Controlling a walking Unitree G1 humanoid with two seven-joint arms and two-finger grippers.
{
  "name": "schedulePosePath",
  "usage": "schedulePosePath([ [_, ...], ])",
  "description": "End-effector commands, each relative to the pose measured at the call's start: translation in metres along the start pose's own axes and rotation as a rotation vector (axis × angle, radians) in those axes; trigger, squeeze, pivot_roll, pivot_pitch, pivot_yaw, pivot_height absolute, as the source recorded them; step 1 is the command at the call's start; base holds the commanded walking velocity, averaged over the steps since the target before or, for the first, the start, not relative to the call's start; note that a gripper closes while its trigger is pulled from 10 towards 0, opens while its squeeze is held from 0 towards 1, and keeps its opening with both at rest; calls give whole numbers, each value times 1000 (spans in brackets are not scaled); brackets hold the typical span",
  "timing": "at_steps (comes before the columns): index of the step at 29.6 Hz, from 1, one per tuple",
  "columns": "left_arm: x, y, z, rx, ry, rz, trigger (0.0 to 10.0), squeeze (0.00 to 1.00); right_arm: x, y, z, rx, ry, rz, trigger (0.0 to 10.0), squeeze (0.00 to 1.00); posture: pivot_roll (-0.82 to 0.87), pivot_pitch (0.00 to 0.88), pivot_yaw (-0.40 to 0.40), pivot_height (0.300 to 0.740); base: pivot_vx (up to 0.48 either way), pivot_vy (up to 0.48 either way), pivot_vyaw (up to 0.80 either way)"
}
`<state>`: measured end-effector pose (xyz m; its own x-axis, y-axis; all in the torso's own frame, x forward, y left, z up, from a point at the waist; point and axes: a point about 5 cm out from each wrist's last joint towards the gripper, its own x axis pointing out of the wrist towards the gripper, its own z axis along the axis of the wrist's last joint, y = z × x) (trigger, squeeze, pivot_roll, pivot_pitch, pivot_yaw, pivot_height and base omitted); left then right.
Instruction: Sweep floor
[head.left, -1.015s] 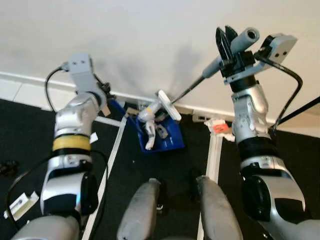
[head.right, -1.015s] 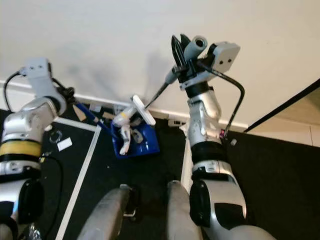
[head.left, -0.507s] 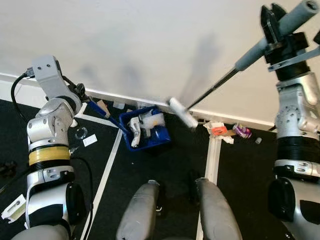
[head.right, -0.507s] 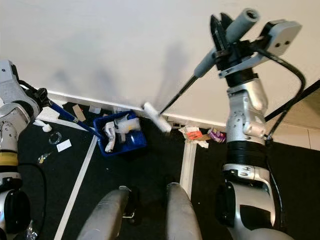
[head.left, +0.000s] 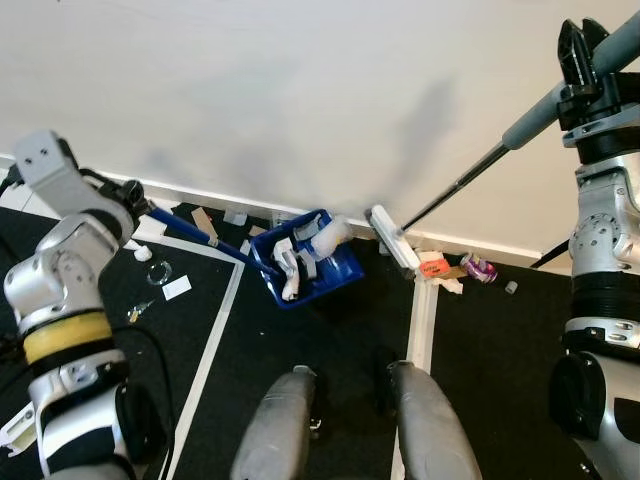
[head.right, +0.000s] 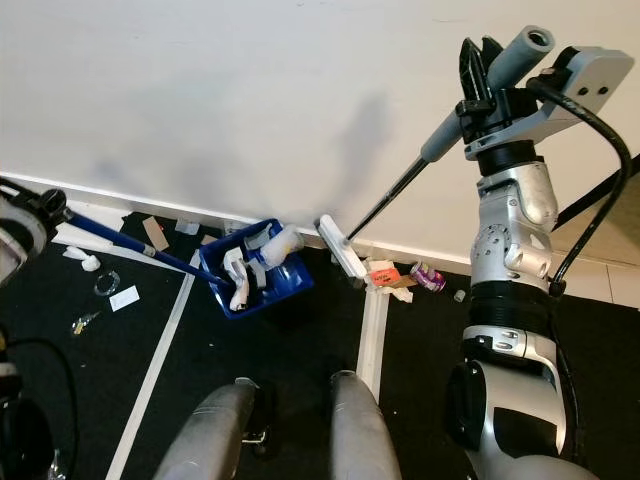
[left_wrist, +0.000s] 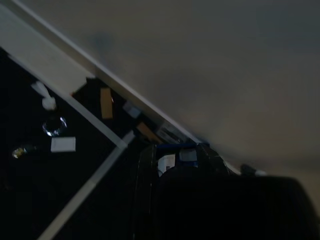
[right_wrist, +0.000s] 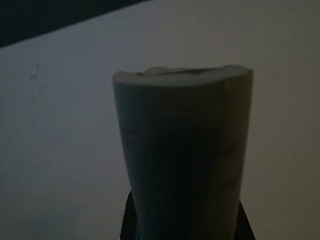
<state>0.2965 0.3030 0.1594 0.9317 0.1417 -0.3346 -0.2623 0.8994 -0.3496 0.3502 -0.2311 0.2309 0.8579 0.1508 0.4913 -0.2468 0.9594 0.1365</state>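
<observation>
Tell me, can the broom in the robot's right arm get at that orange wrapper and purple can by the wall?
Probably yes. The right gripper holds the broom, whose white head sits on the floor just beside the orange wrapper and purple can, with nothing between them.

Tilted broom (head.right: 400, 195) beside dustpan (head.right: 255, 270) (litter-filled)
</observation>
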Motion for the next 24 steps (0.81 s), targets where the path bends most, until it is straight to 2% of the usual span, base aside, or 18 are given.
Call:
schedulePosePath([
  [1,-7,-3,3,-43,-14,-60,10000,0,-1,3,-1,2,-24,3,10000,0,44,106,5,740,0,0,0],
  [6,-13,-5,-3,-57,6,-89,10000,0,2,9,-3,28,-29,15,10000,0,52,105,-2,740,0,0,0],
  [9,-20,-8,-11,-59,28,-123,10000,0,7,22,-3,99,-40,68,10000,0,54,102,-9,740,0,0,0],
  [10,-20,-8,-12,-61,28,-120,10000,0,8,28,-3,115,-43,98,10000,0,54,102,-9,740,0,0,0],
  [11,-20,-9,-13,-55,23,-116,10000,0,9,43,0,156,-41,209,10000,0,53,101,-11,740,0,0,0],
  [12,-20,-9,-13,-53,23,-116,10000,0,9,50,2,166,-35,270,10000,0,53,101,-11,740,0,0,0],
  [15,-21,-10,-13,-38,21,-126,10000,0,7,62,7,161,-16,387,10000,0,50,101,-14,740,0,0,0],
  [19,-23,-9,-8,-32,8,-136,10000,0,6,62,15,115,-11,443,10000,0,50,101,-14,740,0,0,0],
  [23,-28,0,-2,-15,-30,-128,10000,0,8,40,32,30,-33,402,10000,0,43,99,-20,740,0,0,0],
  [24,-28,0,-2,-15,-30,-128,10000,0,8,40,32,30,-33,402,10000,0,43,99,-20,740,0,0,0],
])
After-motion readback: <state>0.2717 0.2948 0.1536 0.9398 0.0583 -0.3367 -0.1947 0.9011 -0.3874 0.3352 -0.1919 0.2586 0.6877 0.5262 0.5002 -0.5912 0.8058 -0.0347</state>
